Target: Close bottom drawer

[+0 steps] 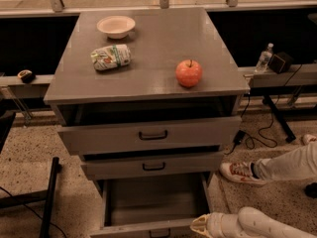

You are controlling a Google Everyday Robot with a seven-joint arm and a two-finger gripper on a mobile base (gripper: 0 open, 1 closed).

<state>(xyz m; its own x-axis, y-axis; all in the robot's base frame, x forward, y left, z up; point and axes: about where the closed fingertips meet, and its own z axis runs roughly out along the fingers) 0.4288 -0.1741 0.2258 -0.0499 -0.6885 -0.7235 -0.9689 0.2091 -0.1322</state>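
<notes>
1 cabinet (158,43): grey, standing on a speckled floor and holding 3 drawers, 1 above the other, all of them out to some degree.
Top drawer (99,139): the tallest front, with a black bar handle, pulled out a little; the gap behind the front is dark, so its contents cannot be told.
Middle drawer (119,167): a low front, out slightly, its inside hidden under the drawer above.
Bottom drawer (153,202): the lowest, at the foot of the cabinet, pulled far out toward the camera; the deep grey box shows its bare floor and side walls, and the front panel sits at the lower edge of the view.
Arm (252,224): white, coming in from the lower right corner.
Gripper (200,225): cream tip just right of the bottom drawer's front right corner; pressed together.
Leg and shoe (241,172): a person's, on the floor right of the cabinet.
Bowl (116,26): pale, at the back left of the top.
Packet (110,57): lying in front of the bowl.
Apple (188,73): red, front right of the top.
</notes>
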